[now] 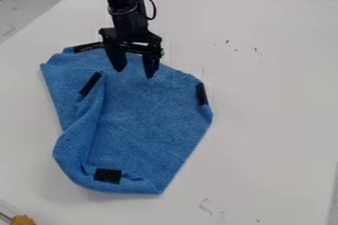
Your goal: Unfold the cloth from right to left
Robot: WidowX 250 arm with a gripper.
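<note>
Cloth [145, 125] hides its folded layers, its top edge partly behind the hand [135, 73], fingers parted.

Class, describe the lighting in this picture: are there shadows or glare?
Camera view: soft, fairly even light on the white table; a faint, soft shadow along the lower-left edge of the cloth; no strong glare; the black arm looks dark.

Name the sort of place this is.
Most likely a robotics lab or test bench: a black robot arm with exposed cables hangs over a plain white tabletop, where a partly folded blue cloth marked with black patches lies like a practice piece.
</note>
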